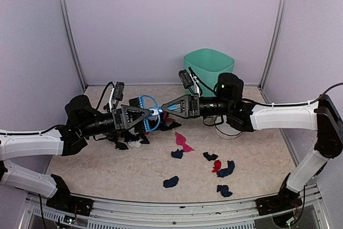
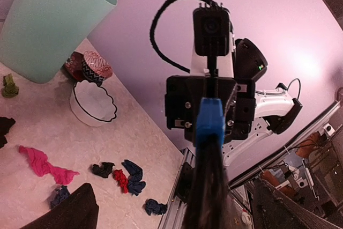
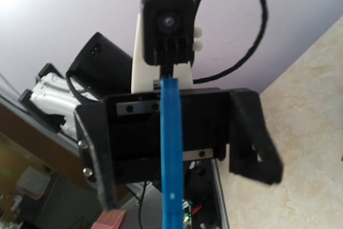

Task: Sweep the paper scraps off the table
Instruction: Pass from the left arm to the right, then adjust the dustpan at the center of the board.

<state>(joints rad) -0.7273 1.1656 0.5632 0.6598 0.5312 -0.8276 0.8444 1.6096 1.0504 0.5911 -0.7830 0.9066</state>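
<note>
Green bin [image 1: 209, 64]: inside hidden. White bowl [image 2: 94, 105]: empty. Right pincer [image 1: 165, 110]: clamped on blue brush [image 1: 143, 103]. Left pincer [image 1: 152, 112]: jaws apart, brush between. Paper scraps [image 1: 183, 142]: strewn on table [image 1: 107, 170], beneath and nearward of pincers.

Crumpled paper scraps [image 1: 182, 141] — pink, red, dark blue, black — loose across beige table [image 1: 107, 170]
</note>
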